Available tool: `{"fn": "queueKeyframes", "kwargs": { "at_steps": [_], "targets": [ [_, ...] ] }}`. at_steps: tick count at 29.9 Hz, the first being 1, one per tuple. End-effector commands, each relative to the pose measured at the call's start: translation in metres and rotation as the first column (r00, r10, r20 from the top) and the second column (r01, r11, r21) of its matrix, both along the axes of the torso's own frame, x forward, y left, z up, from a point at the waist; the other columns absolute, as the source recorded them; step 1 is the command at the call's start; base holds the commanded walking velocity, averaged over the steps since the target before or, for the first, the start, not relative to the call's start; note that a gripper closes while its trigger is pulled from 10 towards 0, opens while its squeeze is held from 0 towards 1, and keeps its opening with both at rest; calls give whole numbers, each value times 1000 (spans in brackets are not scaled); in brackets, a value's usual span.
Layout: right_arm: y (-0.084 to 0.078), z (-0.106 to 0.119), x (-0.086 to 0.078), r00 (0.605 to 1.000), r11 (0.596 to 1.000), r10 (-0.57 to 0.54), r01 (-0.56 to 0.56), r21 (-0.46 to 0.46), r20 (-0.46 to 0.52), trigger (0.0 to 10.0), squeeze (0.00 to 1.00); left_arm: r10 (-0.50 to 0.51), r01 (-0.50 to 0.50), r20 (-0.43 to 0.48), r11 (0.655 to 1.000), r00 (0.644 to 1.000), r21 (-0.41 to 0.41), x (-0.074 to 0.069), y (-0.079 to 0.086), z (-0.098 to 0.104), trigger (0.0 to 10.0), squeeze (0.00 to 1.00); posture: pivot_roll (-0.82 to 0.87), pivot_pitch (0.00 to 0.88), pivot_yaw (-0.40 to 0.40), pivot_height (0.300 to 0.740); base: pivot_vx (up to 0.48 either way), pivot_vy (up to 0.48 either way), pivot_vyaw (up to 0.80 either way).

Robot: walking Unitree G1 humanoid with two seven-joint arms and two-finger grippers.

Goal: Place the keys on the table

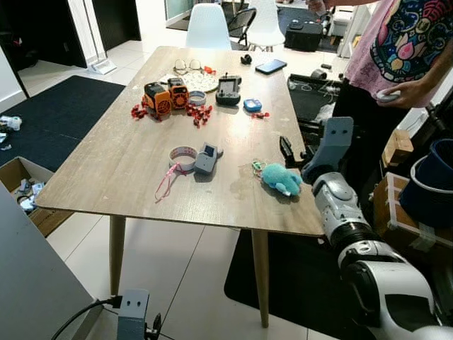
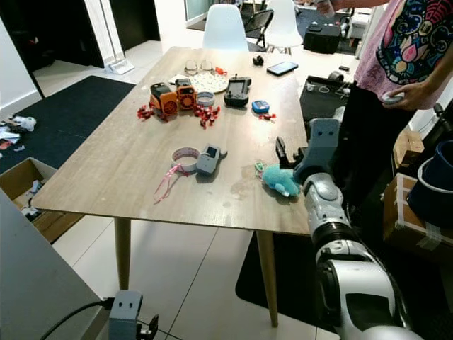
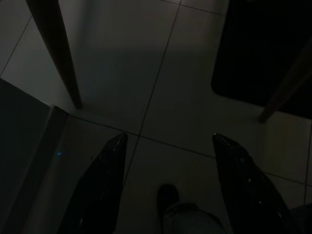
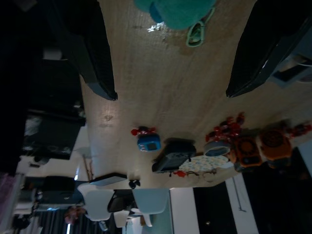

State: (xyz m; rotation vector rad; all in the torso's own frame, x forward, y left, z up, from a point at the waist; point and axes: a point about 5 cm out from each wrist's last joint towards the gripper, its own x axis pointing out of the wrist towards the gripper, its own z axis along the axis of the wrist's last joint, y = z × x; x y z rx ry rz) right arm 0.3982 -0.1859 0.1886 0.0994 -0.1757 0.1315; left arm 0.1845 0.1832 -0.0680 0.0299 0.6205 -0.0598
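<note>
Keys (image 1: 280,178), teal plush fob with green clip, flat on desk (image 1: 127,177) near right edge, seemingly set down; right gripper (image 1: 296,154) just beyond, wide open, empty; left gripper (image 3: 168,183) idle, open over floor.

On the wooden surface (image 1: 127,163) we see the keys (image 1: 277,178) with a teal plush fob lying near the right edge, our right gripper (image 1: 289,151) just beside them, fingers parted.

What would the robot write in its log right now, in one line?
keys: teal plush keychain lying on table | right claw: open, above it | left claw: idle, low
</note>
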Motion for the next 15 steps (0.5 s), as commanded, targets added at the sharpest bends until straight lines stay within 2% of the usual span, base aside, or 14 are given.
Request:
{"fn": "queueKeyframes", "kwargs": {
  "at_steps": [1,3,5,12,15],
  "targets": [
    [-5,0,0,1000,1000,-12,12,1,-14,10000,0,5,-4,-31,1000,1000,15,-7,7,-4,10000,0,71,49,-25,740,0,0,0],
    [-10,-6,-1,998,999,-50,49,-10,-47,10000,0,5,-4,-32,1000,999,15,-8,7,-4,10000,0,70,49,-26,740,0,0,0],
    [-10,-6,-1,998,999,-50,49,-10,-47,10000,0,5,-4,-32,1000,999,15,-8,7,-4,10000,0,70,49,-26,740,0,0,0],
    [-16,-26,-6,989,997,-83,82,-9,-126,10000,0,4,-3,-33,1000,999,11,-8,5,-4,10000,0,69,60,-26,740,0,0,0],
    [-30,-37,-11,967,981,-191,193,-10,-169,10000,0,3,-3,-24,1000,1000,8,-8,4,-4,10000,0,68,87,-25,740,0,0,0]
  ]
}}
